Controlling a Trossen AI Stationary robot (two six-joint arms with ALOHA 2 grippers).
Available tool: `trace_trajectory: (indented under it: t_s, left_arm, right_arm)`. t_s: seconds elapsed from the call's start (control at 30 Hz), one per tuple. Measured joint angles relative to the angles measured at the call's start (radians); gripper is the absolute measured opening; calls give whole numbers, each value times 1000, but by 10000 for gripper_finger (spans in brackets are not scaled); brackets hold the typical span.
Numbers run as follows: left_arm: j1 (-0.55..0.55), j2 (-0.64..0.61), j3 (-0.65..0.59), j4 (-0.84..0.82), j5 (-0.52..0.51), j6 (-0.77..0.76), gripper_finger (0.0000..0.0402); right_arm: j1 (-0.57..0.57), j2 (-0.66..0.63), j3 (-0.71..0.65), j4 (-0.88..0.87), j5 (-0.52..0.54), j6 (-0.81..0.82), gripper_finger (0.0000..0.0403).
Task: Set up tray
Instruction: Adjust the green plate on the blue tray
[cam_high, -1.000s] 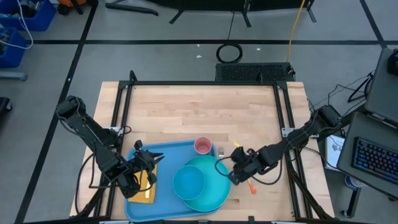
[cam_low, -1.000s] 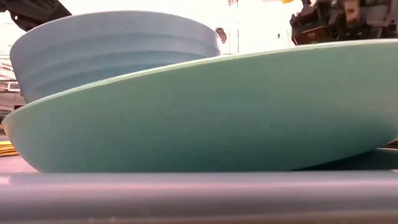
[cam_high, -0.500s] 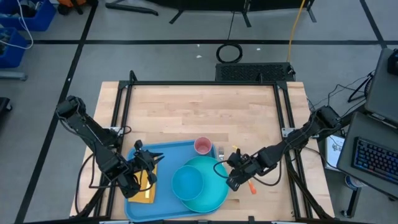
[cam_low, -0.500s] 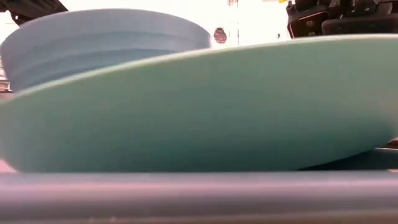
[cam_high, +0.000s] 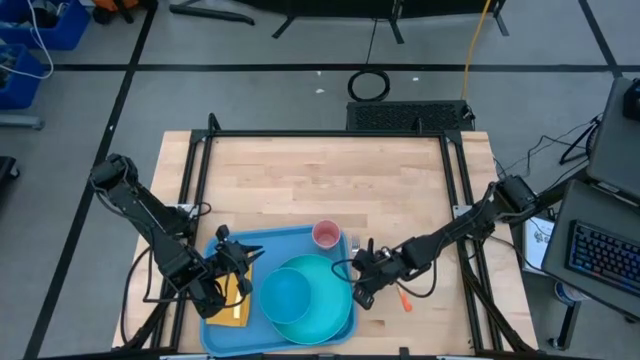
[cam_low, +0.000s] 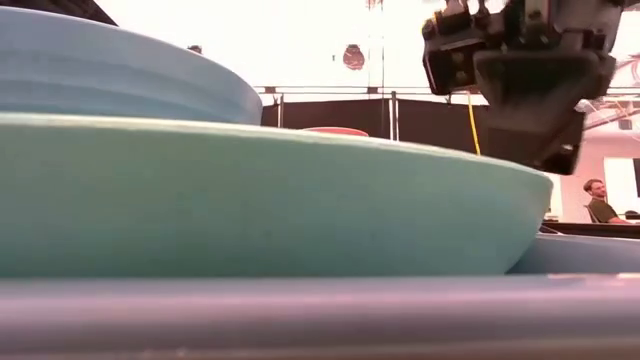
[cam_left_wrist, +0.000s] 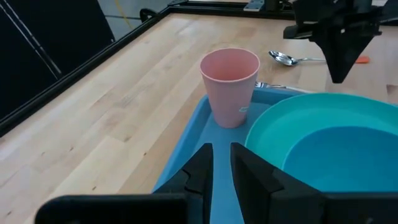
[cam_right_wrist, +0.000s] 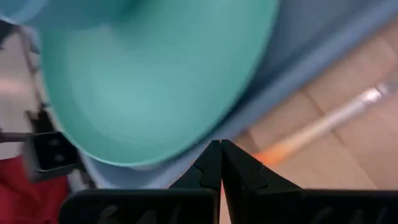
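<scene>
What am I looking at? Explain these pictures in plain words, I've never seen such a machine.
Two dark robot arms work at a wooden table. One camera looks down from above, one sits at table height, and one rides on each wrist. On the table lies a light-blue tray holding a teal plate with a blue bowl on it, and a pink cup at its corner. The left arm waits over the tray's left end. The right arm reaches beside the plate, jaws shut and empty.

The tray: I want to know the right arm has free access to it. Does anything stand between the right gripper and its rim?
Nothing visible does. The right gripper sits with its fingers closed right at the right rim of the tray, beside the teal plate. The pink cup stands farther back, off its line.
</scene>
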Motion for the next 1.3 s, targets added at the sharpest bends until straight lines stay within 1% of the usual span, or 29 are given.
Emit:
trace_trajectory:
  t_s: [0.07,0.17,0.3,0.47,0.77,1.0,1.3]
  left_arm:
    - [0,0,0,0,0,0,63]
    - [0,0,0,1,0,0,63]
    - [0,0,0,1,-1,0,63]
    - [0,0,0,-1,-6,0,63]
    - [0,0,0,0,-6,3,63]
    - [0,0,0,0,-11,3,63]
    - [0,0,0,-1,-26,3,63]
  right_arm:
    - [-1,0,0,30,-1,-14,0]
    - [-4,18,0,28,-3,-6,0]
    - [-15,87,0,79,-67,9,0]
    - [-31,130,2,191,-106,-23,0]
    - [-37,133,0,221,-105,-43,0]
    - [-57,134,0,336,-77,-108,0]
    - [-88,168,1,382,-75,-166,0]
